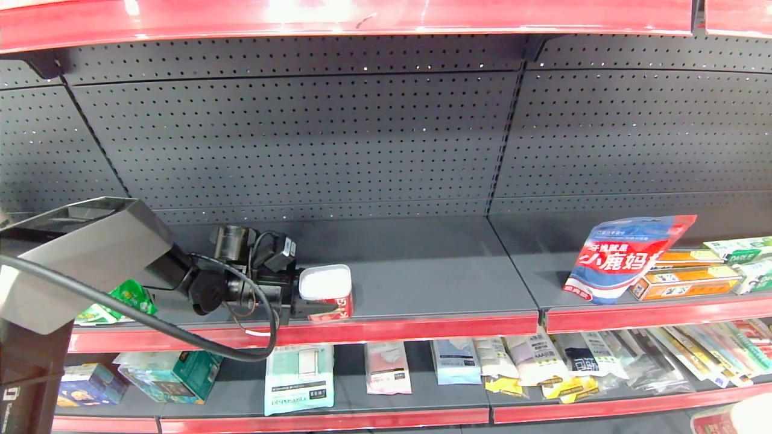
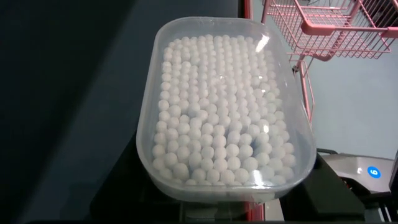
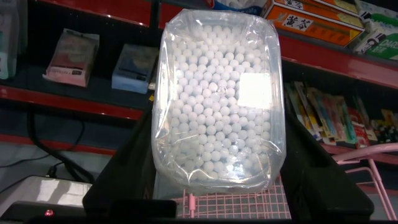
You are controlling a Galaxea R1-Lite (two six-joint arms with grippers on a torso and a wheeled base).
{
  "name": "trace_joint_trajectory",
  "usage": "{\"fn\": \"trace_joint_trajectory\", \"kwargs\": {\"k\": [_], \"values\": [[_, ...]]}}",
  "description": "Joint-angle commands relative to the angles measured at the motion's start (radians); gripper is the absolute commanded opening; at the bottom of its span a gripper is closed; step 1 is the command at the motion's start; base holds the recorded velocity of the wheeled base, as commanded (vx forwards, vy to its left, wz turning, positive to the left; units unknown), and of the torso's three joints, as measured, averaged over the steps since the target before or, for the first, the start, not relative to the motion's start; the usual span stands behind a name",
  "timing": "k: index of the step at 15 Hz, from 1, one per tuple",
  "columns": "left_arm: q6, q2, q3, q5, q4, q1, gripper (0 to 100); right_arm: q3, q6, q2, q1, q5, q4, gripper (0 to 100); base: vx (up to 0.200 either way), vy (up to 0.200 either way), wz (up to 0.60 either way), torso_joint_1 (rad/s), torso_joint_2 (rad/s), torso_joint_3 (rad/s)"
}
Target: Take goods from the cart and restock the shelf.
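A clear box of white cotton swabs (image 1: 325, 283) with a red label rests on the dark grey shelf (image 1: 422, 271), near its red front edge. My left gripper (image 1: 304, 301) is shut on it from the left. In the left wrist view, the box (image 2: 227, 106) lies between dark fingers (image 2: 124, 193). My right gripper (image 3: 221, 183) is shut on a second, plastic-wrapped swab box (image 3: 217, 106), above the pink cart (image 3: 236, 205) and facing the shelves. A white and red corner of that second box (image 1: 739, 416) shows at the head view's lower right.
A blue and red pouch (image 1: 621, 256) leans against orange boxes (image 1: 687, 283) on the shelf's right section. Behind my left arm lies a green packet (image 1: 129, 295). Several flat packets (image 1: 386, 367) line the lower shelf. The pink cart (image 2: 329, 28) stands in front of the shelves.
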Motion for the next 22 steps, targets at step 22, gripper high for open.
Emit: {"fn": "trace_joint_trajectory", "kwargs": {"k": [22], "values": [[-0.008,-0.004,0.023,-0.026,-0.001,-0.029,0,0.000,-0.001,0.017,0.000,0.000,0.000,0,0.000,0.000,0.00,0.000,0.00,0.000]]}}
